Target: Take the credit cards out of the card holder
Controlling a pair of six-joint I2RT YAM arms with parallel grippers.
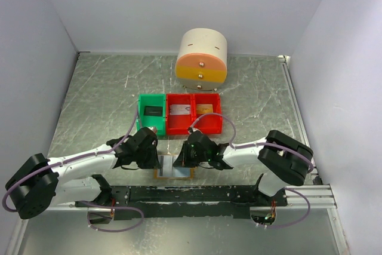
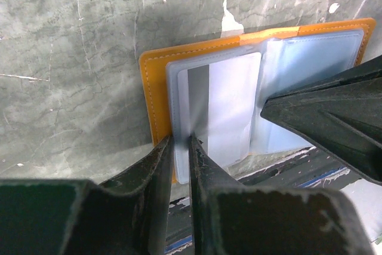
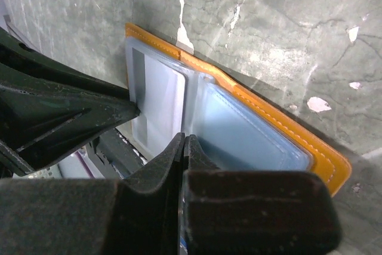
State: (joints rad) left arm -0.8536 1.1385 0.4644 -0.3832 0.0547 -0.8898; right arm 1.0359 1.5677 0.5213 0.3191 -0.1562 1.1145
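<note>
left hand (image 2: pixel 180 138), right hand (image 3: pixel 183 137) crowding card holder (image 2: pixel 310 64), bins (image 1: pixel 179 128) just behind

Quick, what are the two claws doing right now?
Left gripper: nearly closed at the card holder's left edge; grip cannot be told.
Right gripper: closed at the card holder's middle, nothing visibly held.

looks like a robotics lab test cell to me, not anyone's home. plain white walls (image 1: pixel 179 4) box the table in on three sides, the tabletop (image 1: pixel 256 100) is a grey marbled sheet, and the left arm (image 1: pixel 83 165) and right arm (image 1: pixel 245 154) sit on a black metal rail (image 1: pixel 197 194) with cables (image 1: pixel 234 131) looping off them. the props are little plastic bins (image 1: pixel 179 128) and a round drawer unit (image 1: pixel 202 58).
</note>
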